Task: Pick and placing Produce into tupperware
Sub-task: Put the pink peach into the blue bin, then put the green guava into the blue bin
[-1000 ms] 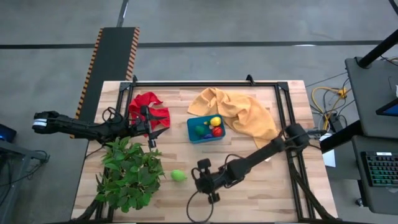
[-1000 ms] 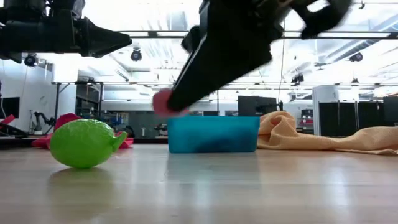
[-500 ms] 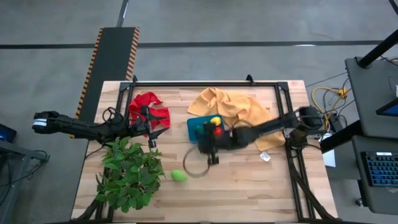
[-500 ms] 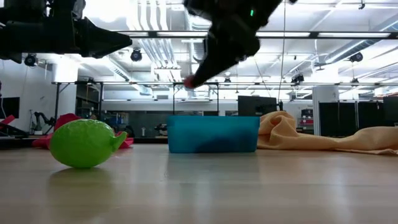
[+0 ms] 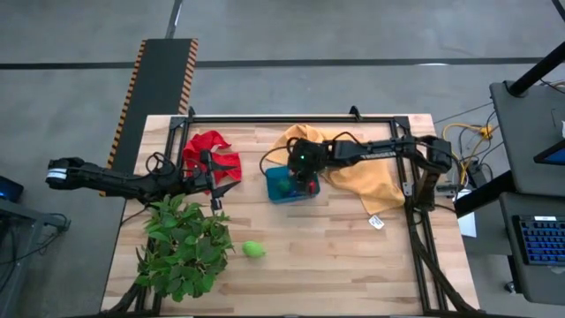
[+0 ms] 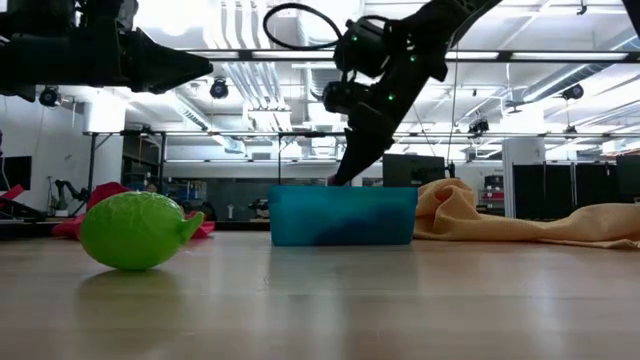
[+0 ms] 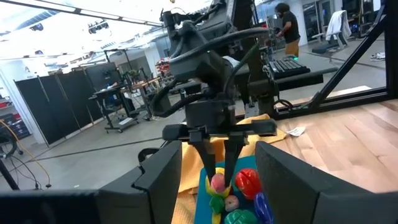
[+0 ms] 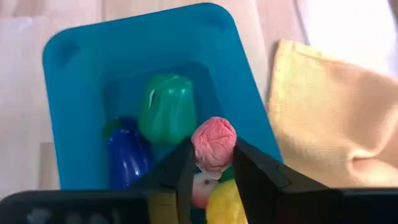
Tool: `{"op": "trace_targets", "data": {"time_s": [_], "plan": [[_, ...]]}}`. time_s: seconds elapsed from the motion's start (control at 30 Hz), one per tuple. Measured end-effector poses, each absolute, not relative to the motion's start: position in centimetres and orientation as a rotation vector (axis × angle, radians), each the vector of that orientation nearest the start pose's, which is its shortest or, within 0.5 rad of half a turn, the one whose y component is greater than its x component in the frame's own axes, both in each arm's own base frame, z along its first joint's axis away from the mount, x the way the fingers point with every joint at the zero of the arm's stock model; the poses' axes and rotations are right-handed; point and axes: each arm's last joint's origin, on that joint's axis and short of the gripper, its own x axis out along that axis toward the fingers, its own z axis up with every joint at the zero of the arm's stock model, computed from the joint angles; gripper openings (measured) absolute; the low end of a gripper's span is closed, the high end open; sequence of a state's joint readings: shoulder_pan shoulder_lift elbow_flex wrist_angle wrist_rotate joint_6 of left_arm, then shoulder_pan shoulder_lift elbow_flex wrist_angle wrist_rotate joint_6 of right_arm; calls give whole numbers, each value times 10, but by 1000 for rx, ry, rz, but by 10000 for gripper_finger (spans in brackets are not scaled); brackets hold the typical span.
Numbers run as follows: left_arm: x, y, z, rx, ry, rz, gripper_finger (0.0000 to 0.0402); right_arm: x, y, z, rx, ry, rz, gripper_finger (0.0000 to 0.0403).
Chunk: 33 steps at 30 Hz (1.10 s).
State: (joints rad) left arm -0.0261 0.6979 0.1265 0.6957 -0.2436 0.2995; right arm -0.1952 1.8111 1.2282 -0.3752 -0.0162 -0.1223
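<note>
The right gripper hangs directly over the teal tupperware, its two dark fingers pinching a small pink toy fruit between their tips, just above the pieces already lying inside. In the right wrist view the container holds a dark green pepper, a deep blue-purple piece beside it, a yellow piece and a pale pinkish one (mostly hidden under the fingers). The left wrist view looks across at the same grip and shows a red piece in the container as well, beside the pinched pink fruit. The tupperware sits near the middle of the wooden table, touching the edge of the mustard-yellow cloth that the right arm stretches over. One light green toy fruit lies alone on the bare wood, well apart from the container and just beside the leafy green plant. The left gripper waits above the red cloth, its fingers spread apart and holding nothing. A person stands far back in the room.
</note>
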Motion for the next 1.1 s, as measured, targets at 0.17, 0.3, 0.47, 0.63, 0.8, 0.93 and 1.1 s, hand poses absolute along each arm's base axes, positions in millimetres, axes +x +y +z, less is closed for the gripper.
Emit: {"op": "trace_targets", "data": {"time_s": [0.17, 0.3, 0.47, 0.63, 0.8, 0.93, 1.1], "plan": [[152, 3, 203, 283, -89, 234, 190, 370, -76, 197, -8, 946, -105, 142], [152, 3, 204, 284, -94, 235, 190, 371, -76, 198, -23, 930, -100, 191], [152, 3, 204, 307, -91, 236, 190, 376, -77, 214, 42, 882, -134, 234], [152, 3, 205, 309, -94, 237, 190, 374, -65, 254, -7, 762, -97, 234], [153, 3, 209, 310, -104, 230, 190, 351, -45, 306, -52, 602, -61, 221], [153, 3, 208, 319, -100, 228, 190, 321, -23, 348, -94, 461, -31, 219], [153, 3, 209, 333, -100, 236, 190, 285, 9, 375, -154, 292, 52, 219]]}}
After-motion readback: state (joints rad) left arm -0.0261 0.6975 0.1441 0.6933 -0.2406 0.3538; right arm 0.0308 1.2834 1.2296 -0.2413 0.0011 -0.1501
